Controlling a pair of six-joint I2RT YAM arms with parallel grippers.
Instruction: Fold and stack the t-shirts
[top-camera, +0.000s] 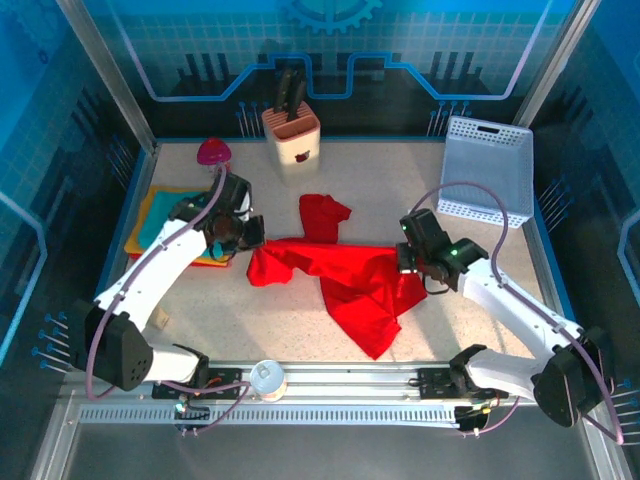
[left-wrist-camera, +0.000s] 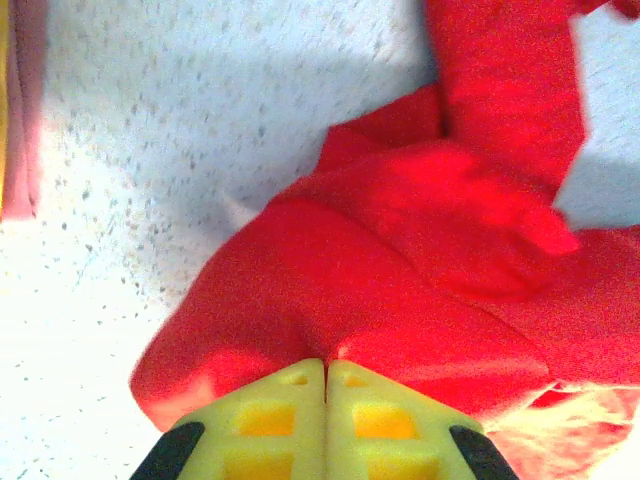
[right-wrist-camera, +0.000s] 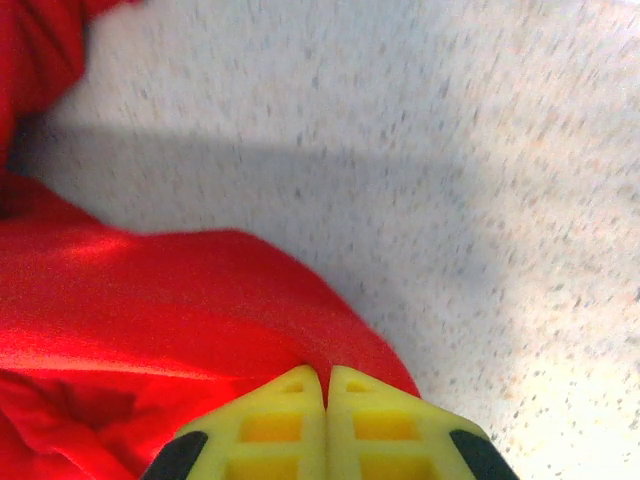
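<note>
White basket (top-camera: 487, 170), knife block (top-camera: 291, 140), pink dome (top-camera: 214, 152).

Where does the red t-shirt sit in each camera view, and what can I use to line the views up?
Top external: red t-shirt lies crumpled and spread at picture centre.
Left wrist: red t-shirt covers centre and right, pinched by the closed left fingers at the bottom.
Right wrist: red t-shirt across lower left, pinched by the closed right fingers.
Shared landmark: the speckled tabletop beside the cloth.

Bright overhead light, blue-tinted edges, soft shadows; wrist views overexposed, slightly blurred
</note>
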